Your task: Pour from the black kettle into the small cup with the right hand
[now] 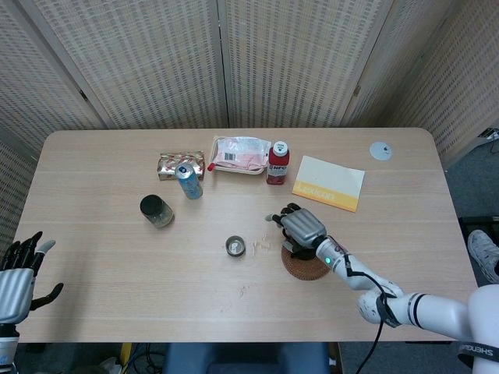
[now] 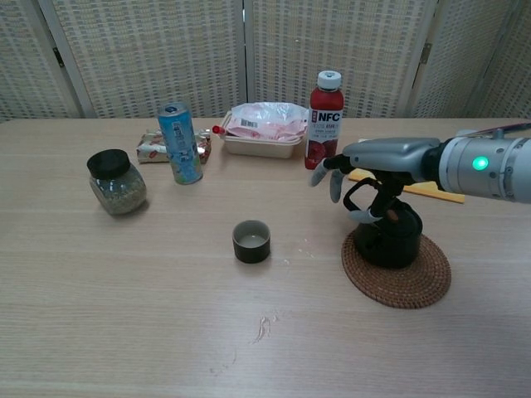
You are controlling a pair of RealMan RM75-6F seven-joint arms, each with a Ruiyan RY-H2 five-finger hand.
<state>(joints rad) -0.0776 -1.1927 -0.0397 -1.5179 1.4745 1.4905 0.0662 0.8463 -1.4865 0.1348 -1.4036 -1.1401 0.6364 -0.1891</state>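
- Two robot hands show, but only the right robot hand (image 2: 369, 162) is near the task's things; it hangs over the black kettle (image 2: 392, 234), palm down, with the fingers (image 2: 335, 184) spread and hanging toward the handle.
- The thumb reaches down beside the kettle's handle; from the chest view I cannot tell whether it really clasps the handle or only touches it, so the grip stays unclear.
- In the head view the right robot hand (image 1: 302, 227) covers most of the black kettle (image 1: 297, 250) – only a dark edge shows under it.
- The kettle stands upright on a round woven coaster (image 2: 402, 274), on the right part of the desk (image 2: 124, 315).
- The small cup (image 2: 251, 241) stands on the bare desk, left of the kettle and apart from it; what is inside is hard to see.
- The left robot hand (image 1: 19, 274) shows only in the head view, at the lower left corner beside the desk edge, fingers apart and holding nothing; the frame cuts it partly.
- Further back stand a red bottle (image 2: 325, 121), a blue can (image 2: 180, 143) and a glass jar (image 2: 116, 182) with a dark lid.
- A tray with a plastic bag (image 2: 261, 128) lies between can and bottle; a yellow booklet (image 1: 329, 183) is mostly hidden behind the right arm in the chest view.
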